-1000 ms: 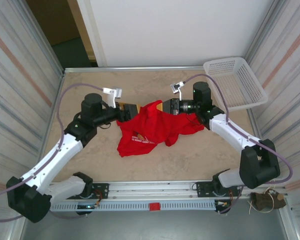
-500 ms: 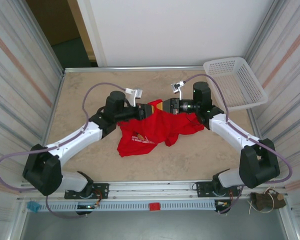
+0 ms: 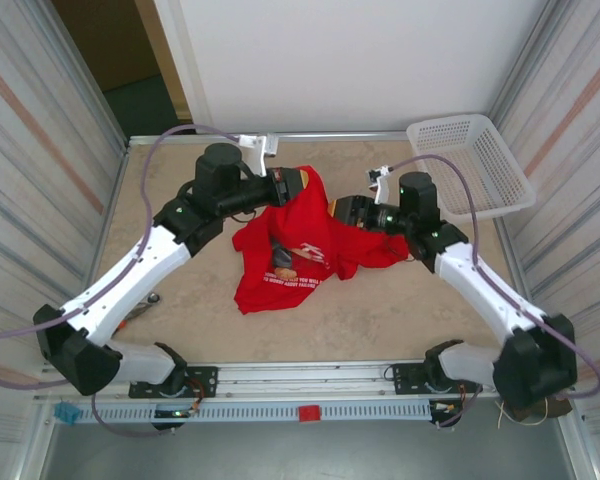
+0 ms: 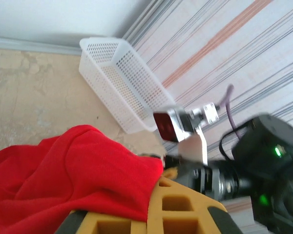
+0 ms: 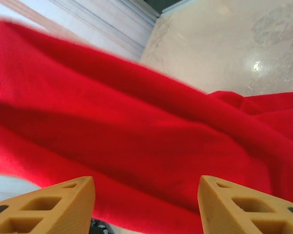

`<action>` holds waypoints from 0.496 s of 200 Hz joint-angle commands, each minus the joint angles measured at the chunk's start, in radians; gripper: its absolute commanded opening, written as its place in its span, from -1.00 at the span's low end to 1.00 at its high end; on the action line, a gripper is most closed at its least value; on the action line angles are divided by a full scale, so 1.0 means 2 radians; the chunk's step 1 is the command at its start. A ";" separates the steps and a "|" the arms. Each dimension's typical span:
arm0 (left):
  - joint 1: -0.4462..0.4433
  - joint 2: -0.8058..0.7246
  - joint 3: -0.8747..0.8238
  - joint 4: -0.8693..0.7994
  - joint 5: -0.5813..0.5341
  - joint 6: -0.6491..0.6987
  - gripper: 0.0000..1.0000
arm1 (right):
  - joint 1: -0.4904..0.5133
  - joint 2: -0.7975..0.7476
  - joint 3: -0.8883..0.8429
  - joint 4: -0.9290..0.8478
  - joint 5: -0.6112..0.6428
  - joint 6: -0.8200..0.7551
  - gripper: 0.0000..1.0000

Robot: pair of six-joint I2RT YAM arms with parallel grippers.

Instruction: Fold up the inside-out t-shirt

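The inside-out t-shirt is bright red and lies bunched at mid-table, with a white and dark print showing. My left gripper is shut on a fold at the shirt's far edge and holds it up off the table. In the left wrist view the red cloth is pinched in the left gripper between its yellow fingers. My right gripper stands open at the shirt's right side. Its fingertips are wide apart, with the red cloth just ahead of them and nothing gripped.
A white mesh basket stands at the far right corner, also seen in the left wrist view as the basket. Striped walls close in left and right. Bare tan tabletop lies in front of the shirt.
The left gripper shut on the shirt's far edge and pulled it up and toward the back. The right gripper opened, let go of the cloth and drew back to the right.
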 commanded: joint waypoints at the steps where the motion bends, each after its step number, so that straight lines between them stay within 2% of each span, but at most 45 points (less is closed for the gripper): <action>1: -0.012 -0.010 0.018 -0.047 -0.062 -0.034 -1.00 | 0.068 -0.055 0.032 -0.090 0.182 -0.029 0.20; 14: -0.022 -0.011 0.020 -0.046 -0.086 -0.044 -1.00 | 0.125 -0.076 0.036 -0.102 0.289 -0.030 0.32; 42: -0.036 -0.007 0.021 -0.041 -0.120 -0.065 -1.00 | 0.193 -0.067 0.052 -0.089 0.385 -0.038 0.38; 62: -0.042 -0.003 0.020 -0.034 -0.126 -0.080 -1.00 | 0.214 -0.030 0.080 -0.085 0.411 -0.047 0.40; 99: -0.054 0.002 0.024 -0.029 -0.142 -0.092 -1.00 | 0.220 0.037 0.116 -0.055 0.422 -0.048 0.41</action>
